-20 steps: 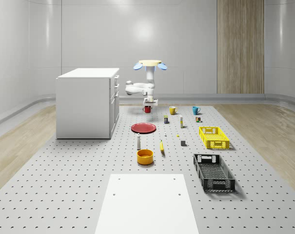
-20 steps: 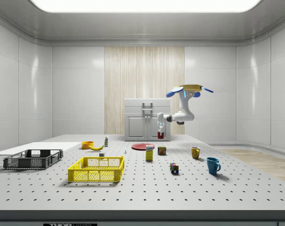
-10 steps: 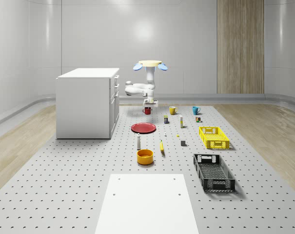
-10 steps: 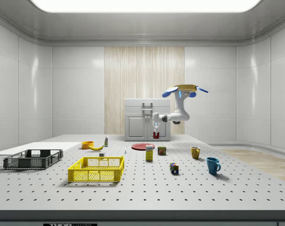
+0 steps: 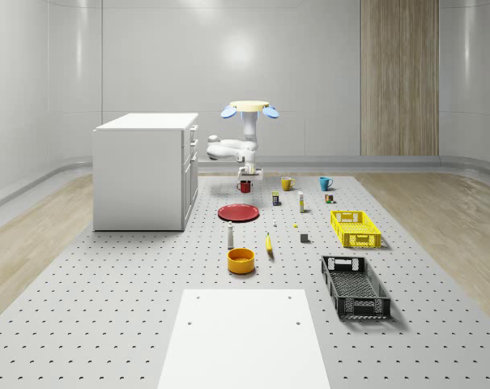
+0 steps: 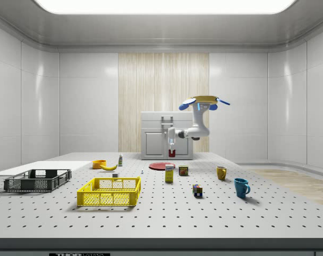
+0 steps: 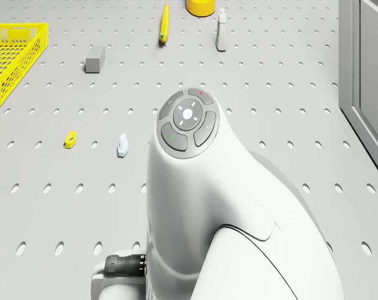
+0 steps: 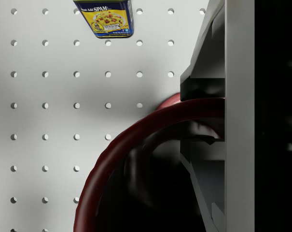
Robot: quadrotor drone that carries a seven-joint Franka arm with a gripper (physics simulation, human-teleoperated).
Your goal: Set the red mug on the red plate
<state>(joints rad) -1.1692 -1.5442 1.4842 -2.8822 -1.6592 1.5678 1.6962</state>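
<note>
Nearest on the pegboard tabletop (image 5: 107, 308) lie a black crate (image 5: 355, 285) and a yellow bowl (image 5: 240, 259). Farther back sits the red plate (image 5: 238, 212). Beyond it the drone (image 5: 249, 108) hovers, its gripper (image 5: 248, 173) clamped on the rim of the red mug (image 5: 245, 185), held clear above the tabletop. The mug looks rigid, light, smooth and breakable; a rim pinch suits it, though it may swing.

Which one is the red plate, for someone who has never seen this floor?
Start at the white cabinet and look to the whole-scene view's right of its front corner. The red plate lies flat on the perforated floor, the only flat red disc, nearer the camera than the mugs.
</note>
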